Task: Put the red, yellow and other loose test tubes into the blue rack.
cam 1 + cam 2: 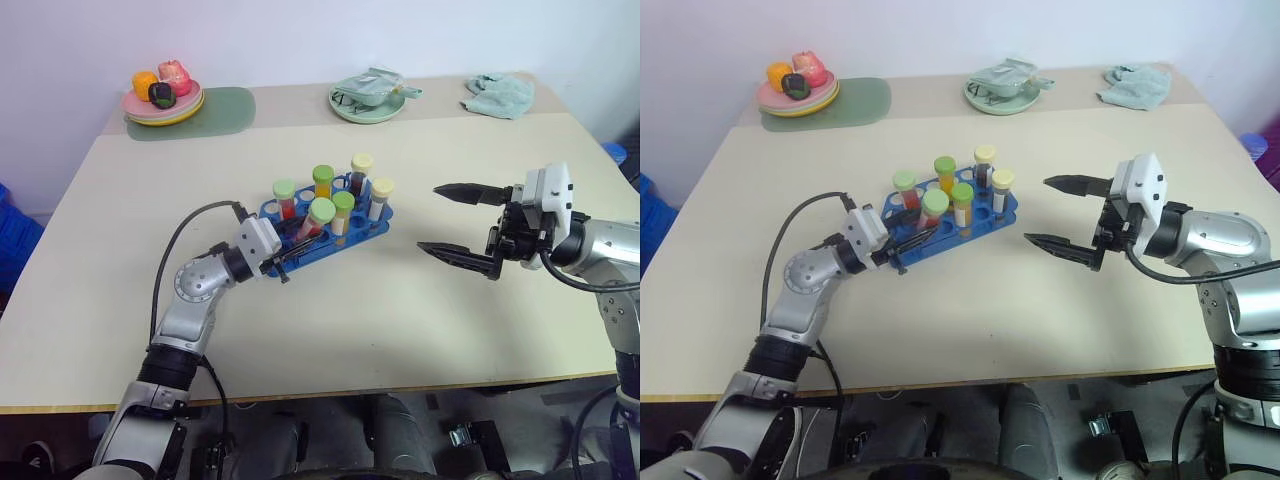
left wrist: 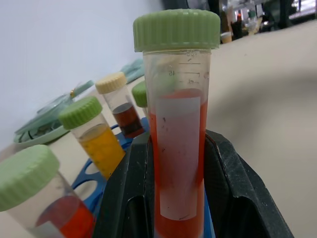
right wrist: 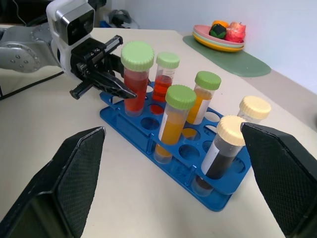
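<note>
The blue rack (image 1: 372,226) lies mid-table with several capped tubes standing in its holes: red and yellow-orange ones with green caps and dark ones with pale yellow caps (image 3: 231,130). My left gripper (image 1: 305,232) is shut on a red test tube with a green cap (image 2: 177,148). That tube (image 3: 136,74) stands upright at the rack's near-left end, its lower end down at the grid of holes. My right gripper (image 1: 430,217) hangs open and holds nothing, a short way to the right of the rack, pointing at it.
At the back left a plate of toy fruit (image 1: 163,100) rests on a green mat (image 1: 225,110). A pale green plate with a packet (image 1: 367,97) and a teal cloth (image 1: 498,95) lie along the back edge. Bare tabletop surrounds the rack.
</note>
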